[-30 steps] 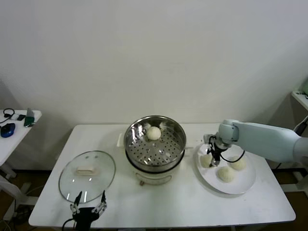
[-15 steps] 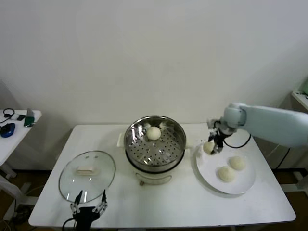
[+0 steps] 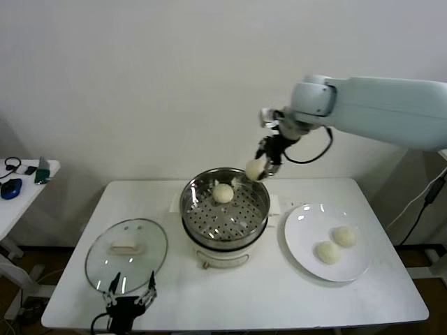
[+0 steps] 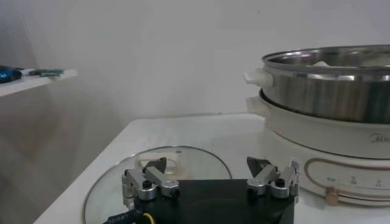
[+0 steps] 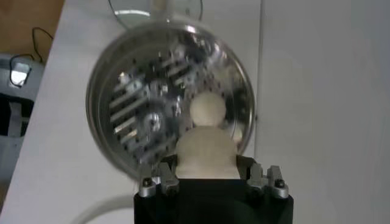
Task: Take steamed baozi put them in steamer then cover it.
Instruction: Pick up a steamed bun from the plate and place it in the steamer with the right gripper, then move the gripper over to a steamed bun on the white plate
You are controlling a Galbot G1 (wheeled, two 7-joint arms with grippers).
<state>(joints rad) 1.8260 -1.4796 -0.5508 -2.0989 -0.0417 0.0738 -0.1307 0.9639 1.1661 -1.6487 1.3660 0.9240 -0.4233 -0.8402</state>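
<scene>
the right gripper [image 3: 260, 167] hangs in the upper middle of the head view, above the far right rim of the steamer [image 3: 225, 209], clamped on a bun [image 3: 253, 169] (the wrist view shows the bun [image 5: 206, 152] wedged between its fingers). one bun [image 3: 223, 192] sits on the holed tray inside the steamer. two more buns [image 3: 336, 244] lie on the white plate [image 3: 300, 239] at right. the left gripper [image 3: 128, 300] waits at lower left, fingers spread wide, just beside the glass lid [image 3: 126, 254].

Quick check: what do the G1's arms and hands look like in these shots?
Right arm: smooth pale blue-white shell, rounded grey wrist joint, black cable looping beside the right hand. Left hand: black body, silver metal finger mounts with screws, dark fingertips; a yellow-and-black cable at its base.
</scene>
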